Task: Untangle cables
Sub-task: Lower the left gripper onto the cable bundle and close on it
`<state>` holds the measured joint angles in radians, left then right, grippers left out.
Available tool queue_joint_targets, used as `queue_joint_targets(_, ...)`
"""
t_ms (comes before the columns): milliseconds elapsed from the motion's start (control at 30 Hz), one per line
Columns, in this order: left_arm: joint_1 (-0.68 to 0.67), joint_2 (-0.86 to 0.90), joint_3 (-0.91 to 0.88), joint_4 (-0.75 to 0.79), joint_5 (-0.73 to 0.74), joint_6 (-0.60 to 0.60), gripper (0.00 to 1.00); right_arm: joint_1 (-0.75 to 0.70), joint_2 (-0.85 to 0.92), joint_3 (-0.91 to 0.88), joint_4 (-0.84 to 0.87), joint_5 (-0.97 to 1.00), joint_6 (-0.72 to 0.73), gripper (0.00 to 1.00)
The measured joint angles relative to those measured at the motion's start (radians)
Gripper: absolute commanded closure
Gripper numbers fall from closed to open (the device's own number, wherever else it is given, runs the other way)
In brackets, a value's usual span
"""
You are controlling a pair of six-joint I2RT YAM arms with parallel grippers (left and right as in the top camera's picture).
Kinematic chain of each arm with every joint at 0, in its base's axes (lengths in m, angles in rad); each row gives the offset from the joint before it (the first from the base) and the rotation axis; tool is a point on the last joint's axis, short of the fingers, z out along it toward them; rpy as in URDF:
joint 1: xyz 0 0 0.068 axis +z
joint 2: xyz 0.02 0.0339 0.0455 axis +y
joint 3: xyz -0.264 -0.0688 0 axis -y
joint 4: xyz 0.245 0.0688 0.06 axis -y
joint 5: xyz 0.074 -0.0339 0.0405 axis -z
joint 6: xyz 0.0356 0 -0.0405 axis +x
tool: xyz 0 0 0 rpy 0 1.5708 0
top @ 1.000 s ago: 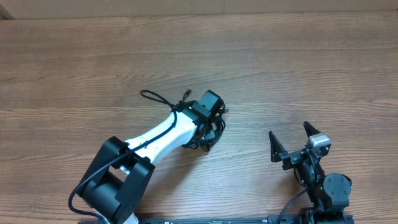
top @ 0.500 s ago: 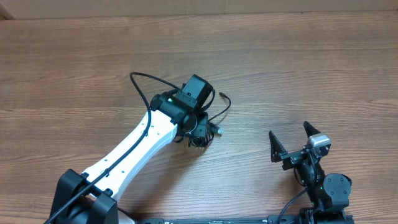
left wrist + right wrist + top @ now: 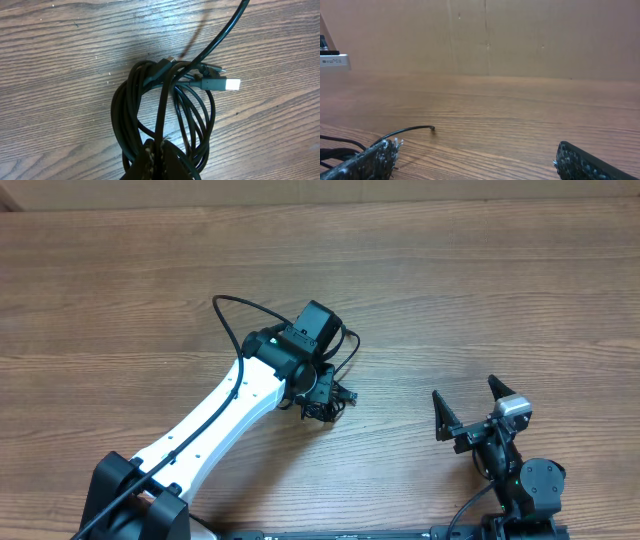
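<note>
The cables (image 3: 135, 110) are a bunch of thin black loops hanging from my left gripper above the wooden table, with a silver-tipped plug (image 3: 231, 85) sticking out to the right. My left gripper (image 3: 160, 149) is shut on one strand that runs up across the bunch. In the overhead view the left gripper (image 3: 322, 392) stands over the cables (image 3: 340, 395) at the table's centre, and one strand (image 3: 235, 304) arcs out to the left. My right gripper (image 3: 467, 404) stands open and holds nothing near the front right. A cable end (image 3: 432, 129) lies beyond the right gripper (image 3: 475, 162).
The white left arm (image 3: 220, 425) stretches diagonally from the front left to the table's centre. A tan wall (image 3: 485, 35) backs the far edge of the table. The left arm's wrist camera shows at the far left of the right wrist view.
The left arm has risen, carrying the cable bunch with it. A strand still arcs out to the left. The right arm has not moved.
</note>
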<state>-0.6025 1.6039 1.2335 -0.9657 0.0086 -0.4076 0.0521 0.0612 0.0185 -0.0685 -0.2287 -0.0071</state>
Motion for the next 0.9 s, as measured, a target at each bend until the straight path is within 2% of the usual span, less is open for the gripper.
queue_joint_targets(467, 0.0, 0.0, 0.0, 0.0, 0.0, -0.012, 0.96, 0.0, 0.0, 0.0, 0.0, 0.0, 0.0, 0.0)
queue_joint_targets(900, 0.0, 0.0, -0.034, 0.035, 0.018, -0.23, 0.96, 0.0, 0.0, 0.0, 0.0, 0.0, 0.0, 0.0)
